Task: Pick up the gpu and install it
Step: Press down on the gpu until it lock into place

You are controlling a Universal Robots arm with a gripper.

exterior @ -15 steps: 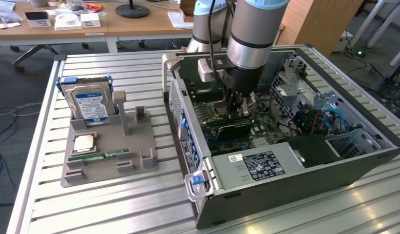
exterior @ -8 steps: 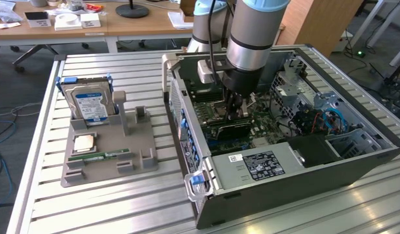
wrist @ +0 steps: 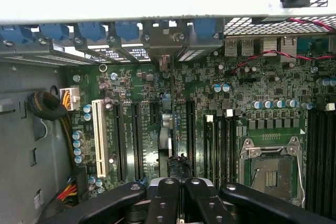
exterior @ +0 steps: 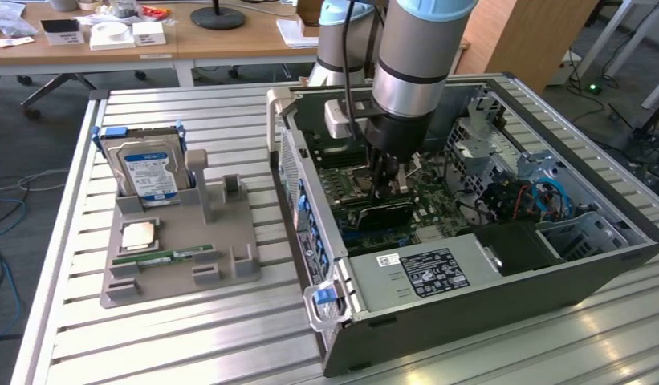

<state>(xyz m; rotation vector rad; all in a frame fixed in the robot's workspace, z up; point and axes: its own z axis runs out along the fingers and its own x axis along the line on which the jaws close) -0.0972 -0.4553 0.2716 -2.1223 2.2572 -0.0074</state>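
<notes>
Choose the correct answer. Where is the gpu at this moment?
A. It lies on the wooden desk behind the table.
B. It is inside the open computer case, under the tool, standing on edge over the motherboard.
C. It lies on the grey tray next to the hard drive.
B: in the exterior view the gpu stands on edge inside the computer case, directly below the tool, over the motherboard.

We can make out no legible text. The blue label on the hard drive (exterior: 149, 172) and the white-printed label on the power supply (exterior: 429, 269) carry print too small to read.
</notes>
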